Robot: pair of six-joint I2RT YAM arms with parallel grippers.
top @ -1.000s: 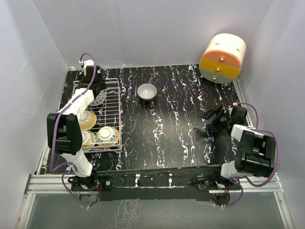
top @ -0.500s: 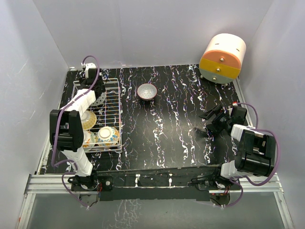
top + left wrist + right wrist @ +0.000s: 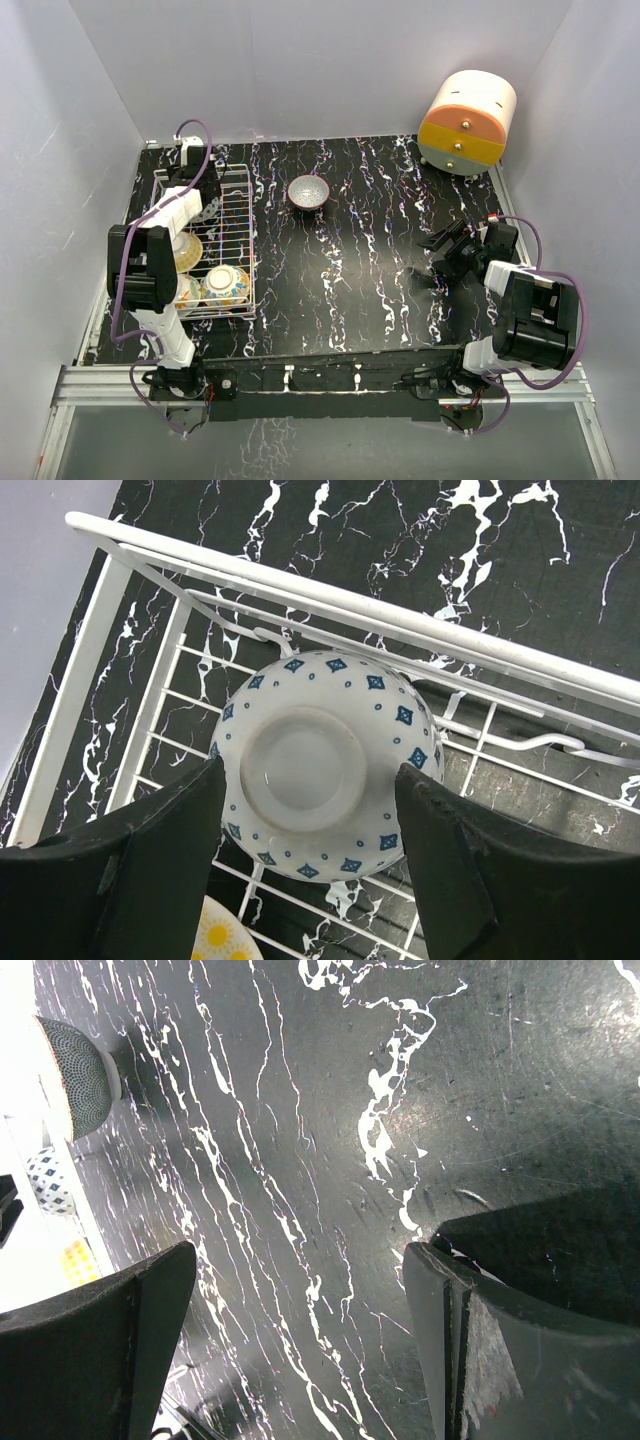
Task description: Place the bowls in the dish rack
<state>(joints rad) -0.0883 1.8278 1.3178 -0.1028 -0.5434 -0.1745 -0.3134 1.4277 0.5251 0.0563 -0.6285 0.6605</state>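
Observation:
The white wire dish rack (image 3: 240, 215) stands at the left of the table. A pale bowl with blue diamonds (image 3: 325, 765) lies bottom-up at the rack's far end, also seen from above (image 3: 209, 208). My left gripper (image 3: 310, 772) hangs over it, open, one finger on each side, above the bowl (image 3: 198, 188). Three more bowls rest in the rack's near half, among them an orange-yellow floral one (image 3: 226, 285). A grey bowl (image 3: 308, 192) stands upright on the table right of the rack. My right gripper (image 3: 438, 250) is open and empty over the table's right side.
A big cream-orange-yellow drum (image 3: 468, 122) stands at the far right corner. Grey walls enclose the table on three sides. In the right wrist view the grey bowl (image 3: 80, 1075) shows far off at the upper left, beyond the open gripper (image 3: 300, 1250).
My left wrist has shifted slightly to the right. The blue-diamond bowl has stayed in place in the rack. The right arm has not moved.

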